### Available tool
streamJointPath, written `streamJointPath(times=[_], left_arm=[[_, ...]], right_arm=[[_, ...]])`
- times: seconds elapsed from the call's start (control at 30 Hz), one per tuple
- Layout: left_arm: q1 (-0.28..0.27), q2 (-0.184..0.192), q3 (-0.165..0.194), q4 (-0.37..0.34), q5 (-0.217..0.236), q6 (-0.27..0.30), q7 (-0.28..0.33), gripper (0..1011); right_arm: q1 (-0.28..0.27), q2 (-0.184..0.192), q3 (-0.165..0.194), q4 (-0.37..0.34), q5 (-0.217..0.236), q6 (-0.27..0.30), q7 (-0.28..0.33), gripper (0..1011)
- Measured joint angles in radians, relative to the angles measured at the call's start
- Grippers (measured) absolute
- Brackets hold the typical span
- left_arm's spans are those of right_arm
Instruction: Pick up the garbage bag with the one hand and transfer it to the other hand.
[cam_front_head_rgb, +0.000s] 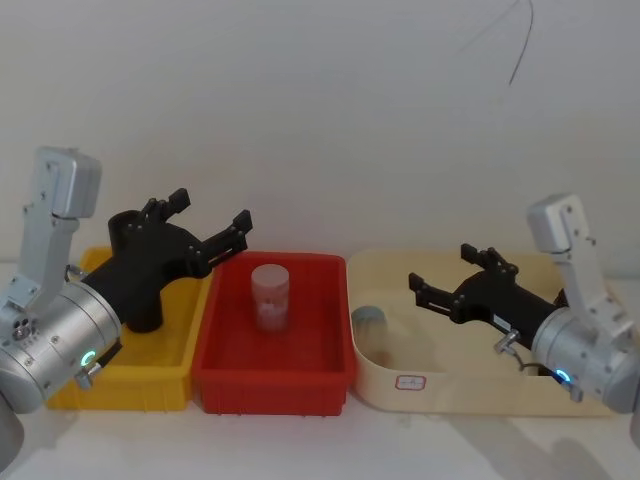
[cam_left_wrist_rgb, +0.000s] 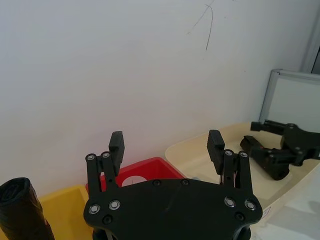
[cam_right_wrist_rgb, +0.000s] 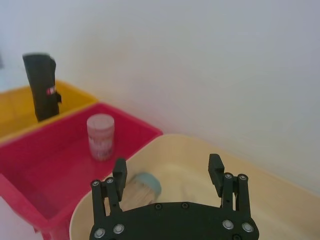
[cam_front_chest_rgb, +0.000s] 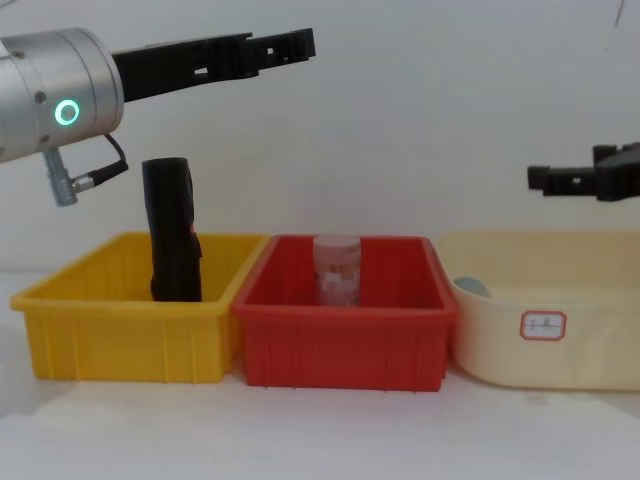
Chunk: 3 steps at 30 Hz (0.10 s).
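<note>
- Left gripper (cam_front_head_rgb: 210, 222) is hovering high over the yellow bin (cam_front_head_rgb: 90, 385); fingers are standing wide apart with nothing between them. In the chest view it (cam_front_chest_rgb: 285, 42) is reaching in from the upper left, well above the bins.
- Garbage bag (cam_front_chest_rgb: 172, 243) is standing upright in the yellow bin, a tight black roll with a small red mark on its side. It is sitting below the left gripper, clear of the fingers. The left wrist view is catching its top end (cam_left_wrist_rgb: 25, 207) at a lower corner.
- Right gripper (cam_front_head_rgb: 440, 278) is hanging over the cream tub (cam_front_head_rgb: 400, 395), fingers also spread wide and empty. In the chest view it (cam_front_chest_rgb: 545, 178) is entering from the right edge, above the tub's rim.
- Red bin (cam_front_head_rgb: 215, 380) is sitting between the yellow bin and the cream tub, touching or nearly touching both.
- A clear jar (cam_front_head_rgb: 270, 295) is standing upright in the middle of the red bin.
- A small round grey-blue object (cam_right_wrist_rgb: 146, 183) is lying at the cream tub's end nearest the red bin; cannot tell what it is.
</note>
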Motion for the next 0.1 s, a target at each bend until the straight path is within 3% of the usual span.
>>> streamJointPath(times=[0.1], left_arm=[[0.0,0.0,0.0,0.0,0.0,0.0,0.0,1000]], right_arm=[[-0.035,-0.004,0.03,-0.032,0.024,-0.035,-0.013,1001]])
